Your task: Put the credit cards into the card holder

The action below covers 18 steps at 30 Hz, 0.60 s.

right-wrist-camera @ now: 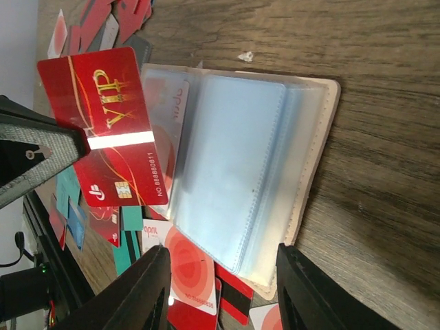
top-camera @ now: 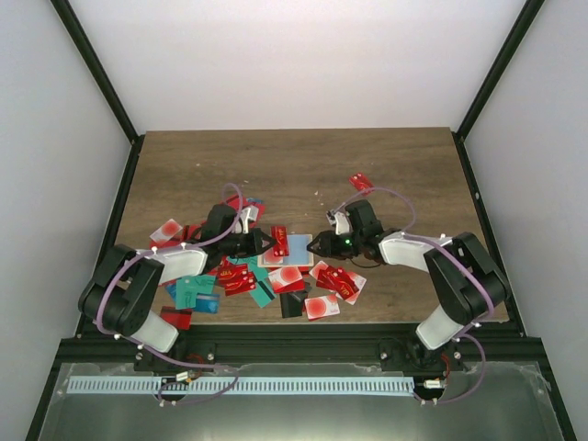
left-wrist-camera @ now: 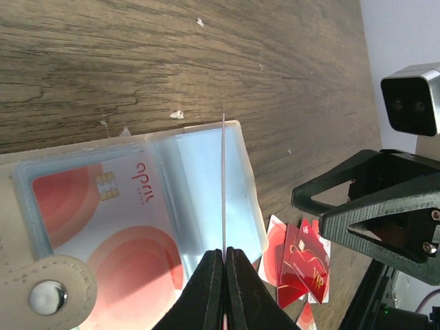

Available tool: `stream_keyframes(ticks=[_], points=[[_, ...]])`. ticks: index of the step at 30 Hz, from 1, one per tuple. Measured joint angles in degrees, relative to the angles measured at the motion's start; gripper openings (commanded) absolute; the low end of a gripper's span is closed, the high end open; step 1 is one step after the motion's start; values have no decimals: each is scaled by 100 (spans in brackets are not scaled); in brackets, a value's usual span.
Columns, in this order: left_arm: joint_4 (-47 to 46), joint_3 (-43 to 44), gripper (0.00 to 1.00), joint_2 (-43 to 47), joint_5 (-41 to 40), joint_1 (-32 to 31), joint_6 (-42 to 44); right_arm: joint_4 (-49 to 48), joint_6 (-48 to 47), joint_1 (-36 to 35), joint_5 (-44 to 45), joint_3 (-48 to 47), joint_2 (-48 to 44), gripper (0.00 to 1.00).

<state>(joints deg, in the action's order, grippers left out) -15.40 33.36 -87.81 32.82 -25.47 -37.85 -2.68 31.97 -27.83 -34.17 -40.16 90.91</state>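
Red plastic VIP credit card held on edge above the open beige folding card holder.

My left pincer is clenched on the middle of one long side of the card, which hangs over the holder's light-blue clear pockets. The holder lies flat mid-worktop, with a white-and-red card already sleeved in it. My right pincer stands released, straddling the holder's near edge; whether it touches I cannot tell. My worry is that the thin edge misses the pocket mouth and skids over the slick plastic, shoving the unpinned holder into the loose cards just beside it. The card could also twist in my narrow pinch.
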Motion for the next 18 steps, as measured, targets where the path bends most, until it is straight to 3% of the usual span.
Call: stream_keyframes(ticks=[18], points=[[208, 103, 4, -37, -177, 0, 59, -79, 42, 2, -4, -68, 431, 44]])
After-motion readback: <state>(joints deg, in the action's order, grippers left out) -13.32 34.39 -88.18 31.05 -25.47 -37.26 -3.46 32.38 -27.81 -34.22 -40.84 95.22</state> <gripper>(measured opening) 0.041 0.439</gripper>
